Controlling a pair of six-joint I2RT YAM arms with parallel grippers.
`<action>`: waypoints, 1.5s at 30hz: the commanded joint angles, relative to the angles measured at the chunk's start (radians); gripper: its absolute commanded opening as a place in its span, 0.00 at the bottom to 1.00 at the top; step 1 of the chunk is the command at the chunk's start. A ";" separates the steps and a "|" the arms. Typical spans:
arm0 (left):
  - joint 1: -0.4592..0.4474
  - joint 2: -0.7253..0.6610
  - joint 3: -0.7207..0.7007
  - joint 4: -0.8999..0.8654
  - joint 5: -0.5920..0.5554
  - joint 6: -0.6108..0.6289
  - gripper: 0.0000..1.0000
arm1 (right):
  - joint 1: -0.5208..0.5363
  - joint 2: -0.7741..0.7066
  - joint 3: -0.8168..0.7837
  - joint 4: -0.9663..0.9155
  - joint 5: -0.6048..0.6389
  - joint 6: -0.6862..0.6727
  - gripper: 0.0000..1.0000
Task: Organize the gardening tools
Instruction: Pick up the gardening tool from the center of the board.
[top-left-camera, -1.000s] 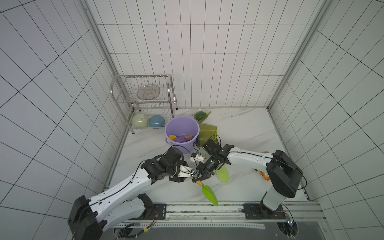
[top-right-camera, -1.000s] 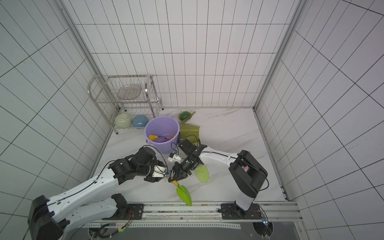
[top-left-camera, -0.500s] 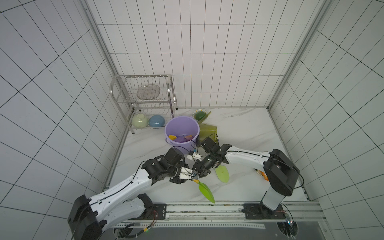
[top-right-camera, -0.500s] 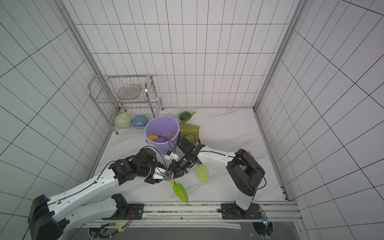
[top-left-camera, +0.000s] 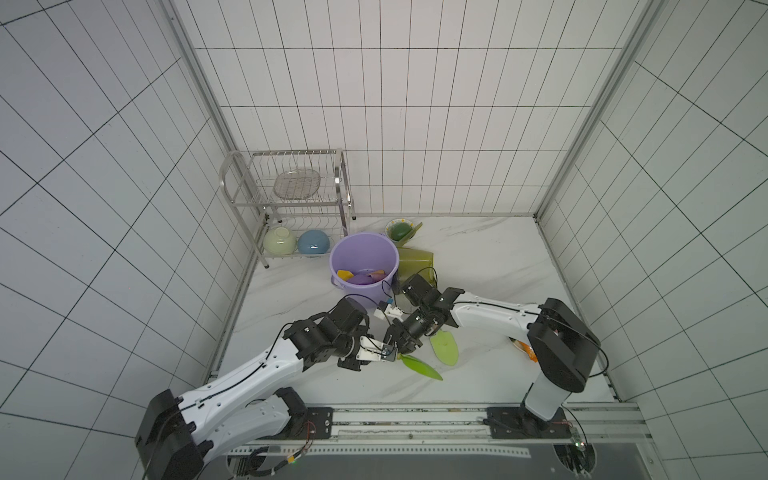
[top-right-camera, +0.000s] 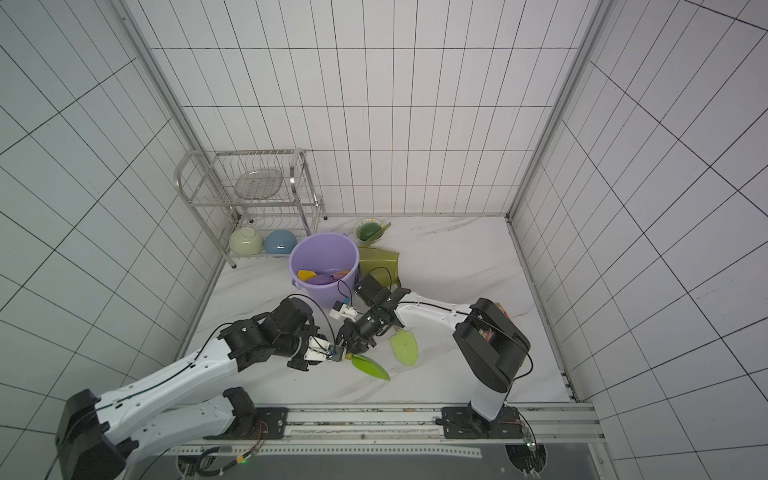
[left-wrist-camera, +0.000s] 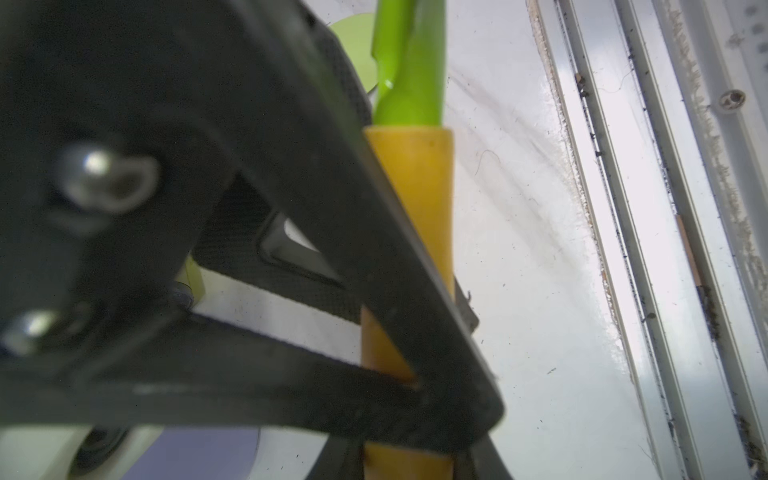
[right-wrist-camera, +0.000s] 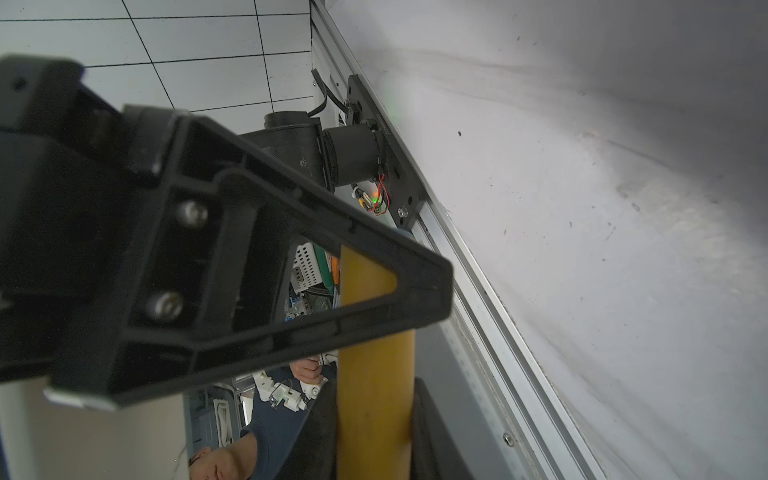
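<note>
On the desk (top-left-camera: 478, 257), the purple bucket (top-left-camera: 360, 254) stands at about 11 o'clock from the middle, with the yellow trowel (top-left-camera: 344, 274) and the purple trowel (top-right-camera: 322, 278) inside. The olive watering can (top-left-camera: 415, 259) sits just beside it at its 3 o'clock. The pale green trowel (top-left-camera: 444, 348) lies flat near 5 o'clock. At its 8 o'clock, the bright green trowel (top-left-camera: 419, 364) points its blade to 4 o'clock. The left claw (top-left-camera: 388, 354) and right claw (top-left-camera: 400, 346) both pinch its yellow handle, jaws nearly closed.

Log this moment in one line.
phase: handover | left gripper: shut on green trowel handle | right gripper: shut on same handle | pale trowel: on table | yellow trowel: in bucket
</note>
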 joint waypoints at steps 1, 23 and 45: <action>-0.003 -0.020 0.017 0.026 0.003 -0.060 0.11 | -0.028 -0.060 0.002 -0.044 0.031 -0.039 0.16; 0.159 -0.119 0.048 -0.083 0.151 -0.356 0.04 | -0.280 -0.556 0.027 -0.172 0.535 0.020 0.58; 0.145 -0.149 0.007 0.115 -0.235 -0.368 0.07 | -0.110 -0.671 -0.115 -0.063 0.852 0.989 0.78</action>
